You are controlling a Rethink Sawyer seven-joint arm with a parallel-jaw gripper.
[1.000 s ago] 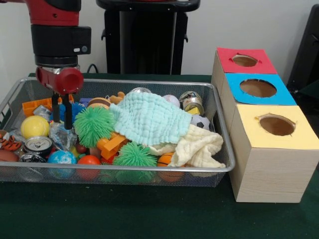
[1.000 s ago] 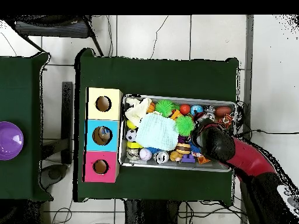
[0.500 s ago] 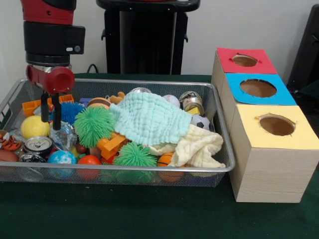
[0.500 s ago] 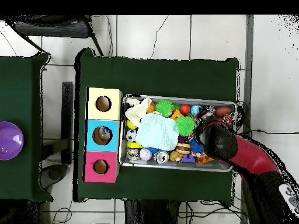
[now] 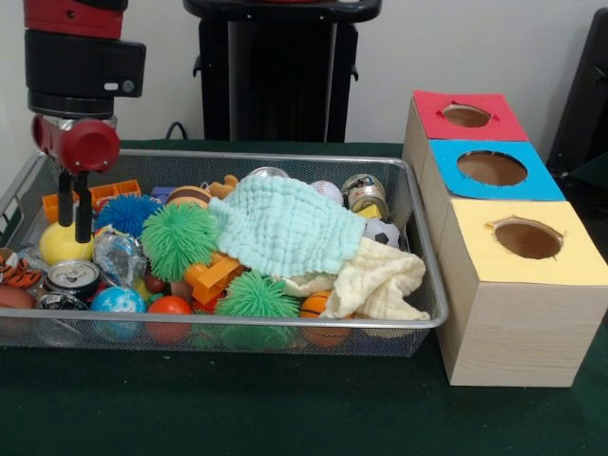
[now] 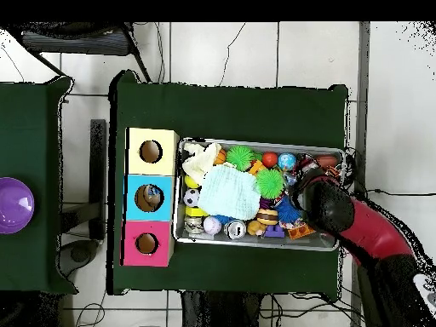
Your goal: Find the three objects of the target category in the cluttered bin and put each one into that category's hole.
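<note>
The gripper (image 5: 73,233) hung over the left end of the wire-mesh bin (image 5: 285,328), its two thin black fingers (image 5: 84,209) set narrowly apart and holding nothing, the tips just above or touching a smooth yellow ball (image 5: 63,243); which could not be told. The step in hand was judged to be the search, with no object yet picked; the next move would call for a short descent and a closing on something round and smooth. Beside the ball lay a crinkled foil wrapper (image 5: 119,256), a metal can (image 5: 73,276), and spiky rubber balls, blue (image 5: 128,213) and green (image 5: 179,238). A soft mint waffle cloth (image 5: 285,226) covered the bin's middle. Past its right end stood the wooden box (image 5: 508,313) with red (image 5: 466,115), blue (image 5: 491,168) and yellow (image 5: 528,238) holes.
</note>
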